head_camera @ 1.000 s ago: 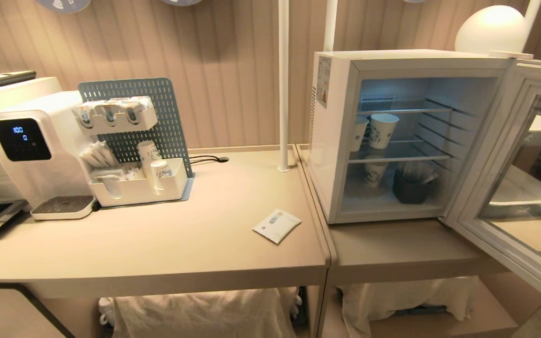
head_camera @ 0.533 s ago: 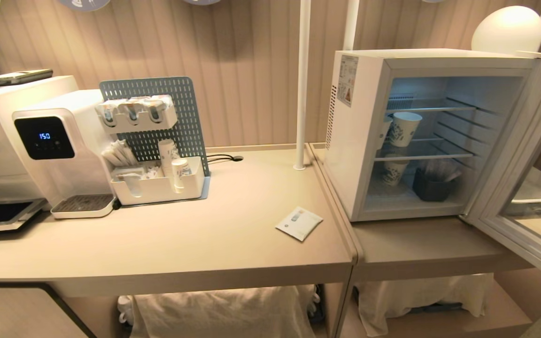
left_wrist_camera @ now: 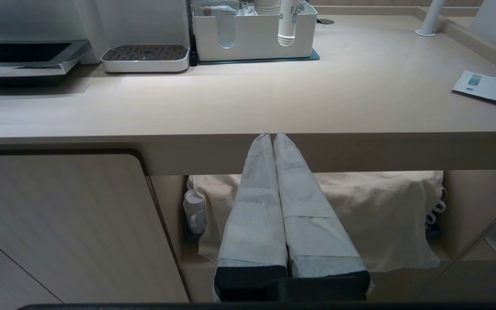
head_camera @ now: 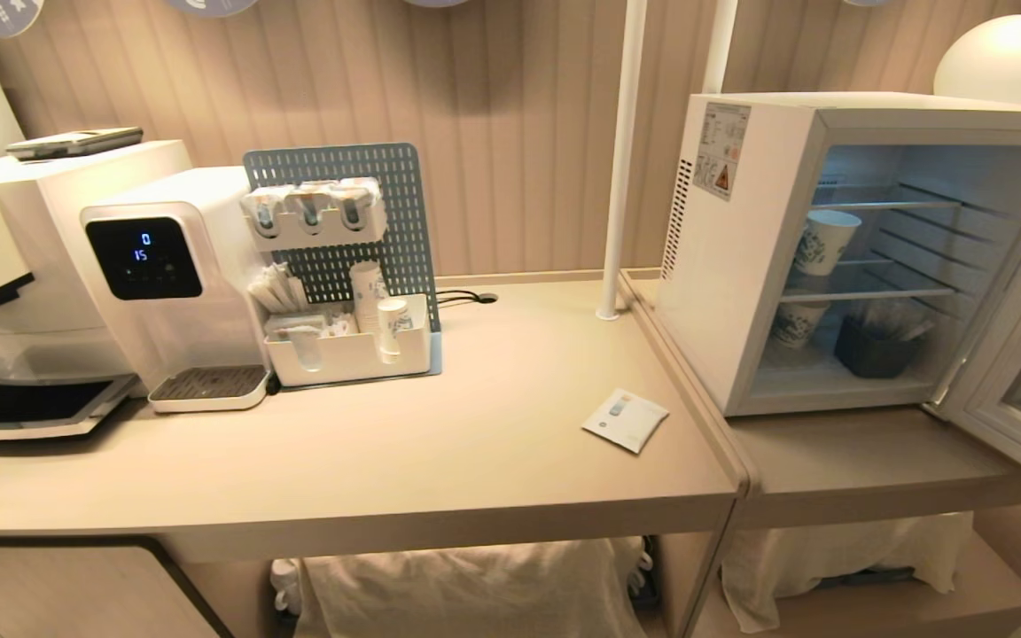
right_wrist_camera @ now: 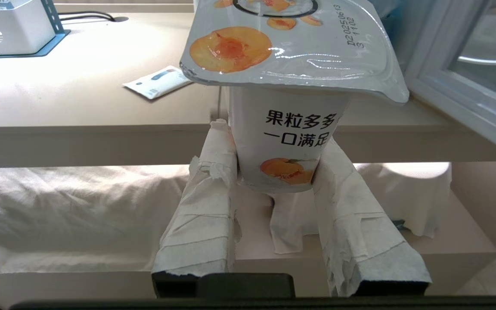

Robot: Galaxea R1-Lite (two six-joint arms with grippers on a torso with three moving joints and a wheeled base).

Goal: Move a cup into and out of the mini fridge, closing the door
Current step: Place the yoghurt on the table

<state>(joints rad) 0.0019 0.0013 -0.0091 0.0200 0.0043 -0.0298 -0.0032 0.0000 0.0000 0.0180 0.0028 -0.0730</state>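
Camera shifted; foil-lidded plastic cup [right_wrist_camera: 289,142] gripped.

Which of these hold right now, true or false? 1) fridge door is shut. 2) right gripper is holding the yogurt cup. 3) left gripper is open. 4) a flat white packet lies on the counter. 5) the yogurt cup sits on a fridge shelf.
1) False. The door of the mini fridge stands swung open.
2) True. The right gripper is clamped on the cup, below counter level.
3) False. The left gripper has its fingers pressed together, empty.
4) True. The packet lies near the counter's right edge.
5) False. Only blue-patterned paper cups and a dark holder show inside.
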